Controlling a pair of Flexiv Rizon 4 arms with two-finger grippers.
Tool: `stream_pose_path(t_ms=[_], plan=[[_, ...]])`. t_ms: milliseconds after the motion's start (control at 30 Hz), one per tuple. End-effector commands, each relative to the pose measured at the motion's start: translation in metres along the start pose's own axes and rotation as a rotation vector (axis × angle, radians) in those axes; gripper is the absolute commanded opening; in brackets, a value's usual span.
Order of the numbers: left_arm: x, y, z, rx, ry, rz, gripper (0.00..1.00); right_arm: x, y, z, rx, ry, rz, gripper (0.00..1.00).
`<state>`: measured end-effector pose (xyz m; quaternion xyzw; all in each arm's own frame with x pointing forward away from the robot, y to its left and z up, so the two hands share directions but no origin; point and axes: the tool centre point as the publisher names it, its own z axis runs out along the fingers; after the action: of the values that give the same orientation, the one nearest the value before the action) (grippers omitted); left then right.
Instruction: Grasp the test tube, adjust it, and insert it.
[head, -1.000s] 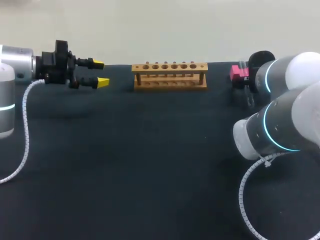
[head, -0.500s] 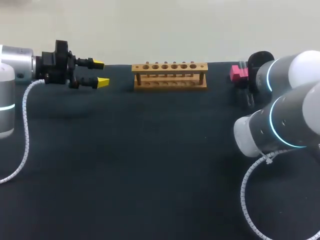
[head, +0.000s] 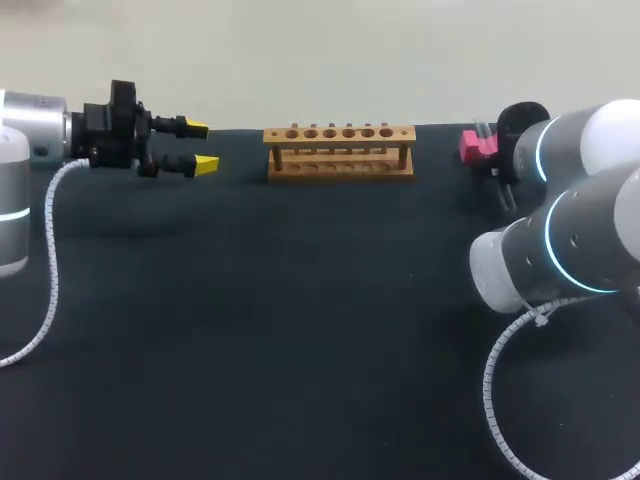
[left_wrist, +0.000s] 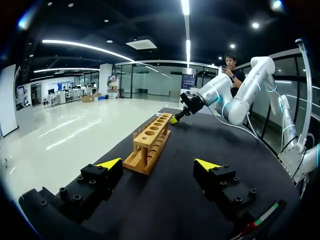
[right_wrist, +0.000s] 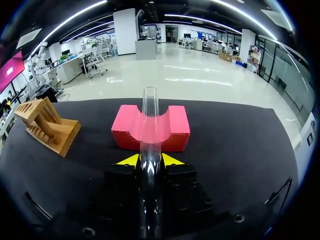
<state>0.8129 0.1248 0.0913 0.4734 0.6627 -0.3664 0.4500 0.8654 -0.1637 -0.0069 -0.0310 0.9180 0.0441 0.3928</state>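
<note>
Right wrist view: right pincer (right_wrist: 150, 160) grips test tube (right_wrist: 149, 117), pink block (right_wrist: 176, 131) ahead.

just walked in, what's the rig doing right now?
The right gripper has its jaws shut on the test tube, which points out over the notch of the pink block. The left gripper hangs open beside the wooden rack, apart from it. No tube is in the rack yet.

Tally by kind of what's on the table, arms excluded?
test tube: 1
wooden rack: 1
pink foam block: 1
Total: 3
</note>
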Motion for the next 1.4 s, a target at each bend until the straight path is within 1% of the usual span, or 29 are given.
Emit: stream_pose_path(t_ms=[33,133,300,467,533,633,867,1033,1233,1400], plan=[[0.001,-0.002,-0.001,-0.004,-0.005,0.003,1.00,0.000,0.003,-0.004,0.008,0.000,0.010,0.00],[0.001,-0.002,-0.001,-0.004,-0.005,0.003,1.00,-0.001,0.005,-0.007,0.013,-0.003,0.023,0.00],[0.001,-0.002,-0.001,-0.004,-0.005,0.003,1.00,-0.002,0.012,-0.020,0.019,-0.001,0.034,0.00],[0.001,-0.002,-0.001,-0.004,-0.005,0.003,1.00,-0.002,0.022,-0.038,0.021,0.008,0.059,0.00],[0.001,-0.002,-0.001,-0.004,-0.005,0.003,1.00,-0.001,0.027,-0.046,0.035,0.022,0.049,0.00],[0.001,-0.002,-0.001,-0.004,-0.005,0.003,1.00,-0.002,0.034,-0.058,0.034,0.032,0.049,0.00],[0.001,-0.002,-0.001,-0.004,-0.005,0.003,1.00,-0.013,0.051,-0.086,0.037,0.028,0.055,0.00],[0.001,-0.002,-0.001,-0.004,-0.005,0.003,1.00,-0.025,0.070,-0.106,0.033,0.014,0.058,0.00],[0.001,-0.002,-0.001,-0.004,-0.005,0.003,1.00,-0.038,0.096,-0.128,-0.018,0.013,0.055,0.00],[0.001,-0.002,-0.001,-0.004,-0.005,0.003,1.00,-0.038,0.096,-0.128,-0.018,0.013,0.055,0.00]])
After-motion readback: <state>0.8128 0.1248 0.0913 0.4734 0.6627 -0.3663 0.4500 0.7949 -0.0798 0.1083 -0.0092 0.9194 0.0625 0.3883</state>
